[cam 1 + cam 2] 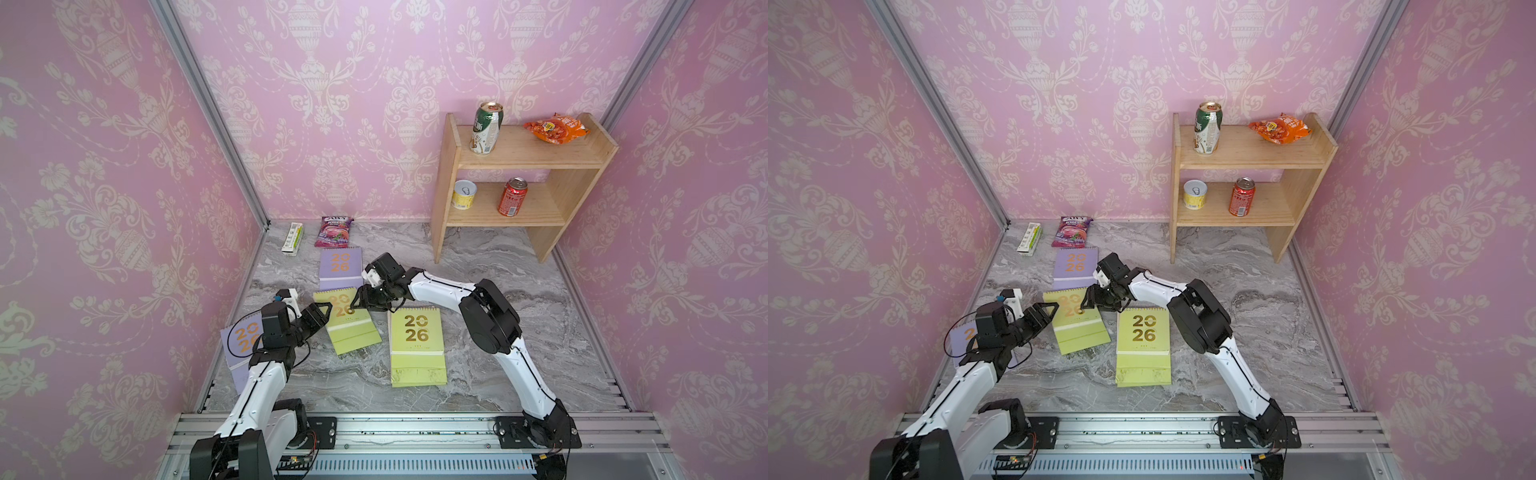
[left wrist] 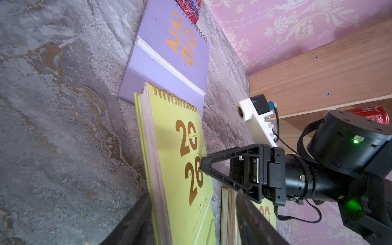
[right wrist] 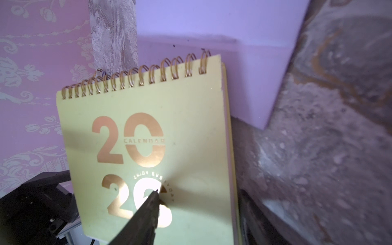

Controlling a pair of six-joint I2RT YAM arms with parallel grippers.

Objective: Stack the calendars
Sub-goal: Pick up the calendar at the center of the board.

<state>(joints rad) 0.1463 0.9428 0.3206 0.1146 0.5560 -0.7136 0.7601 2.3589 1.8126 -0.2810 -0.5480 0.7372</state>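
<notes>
Yellow-green, the tilted calendar (image 1: 353, 330) near the tabletop's (image 1: 498, 365) middle lies between both grippers, its spiral toward the far edge and its long axis running far to near. We see the left gripper (image 1: 325, 313) spread at its left edge and the right gripper (image 1: 359, 299) spread at its right, 1 fingertip on the cover. We judge the right gripper nearer.

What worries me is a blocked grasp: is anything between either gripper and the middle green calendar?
Nothing visible. The left gripper straddles one edge of the middle green calendar with open jaws, and the right gripper is at the opposite side, one finger over the cover.
</notes>
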